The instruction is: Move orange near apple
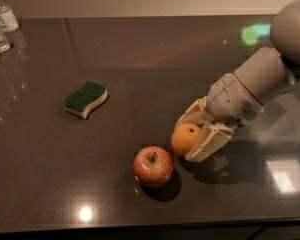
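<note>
- The gripper [190, 139] is seen just to the upper right of the apple [153, 166], with its two fingers clasped around the orange [184, 137].
- The orange is held just beside the apple, at its upper right; a thin gap appears between the two.
- Whether the orange is rested on the table [140, 59] cannot be told.
- The carrying is judged all but done; setting down and release are not yet done.
- A green sponge [85, 99] is seen well apart from the apple, to its upper left.
</note>
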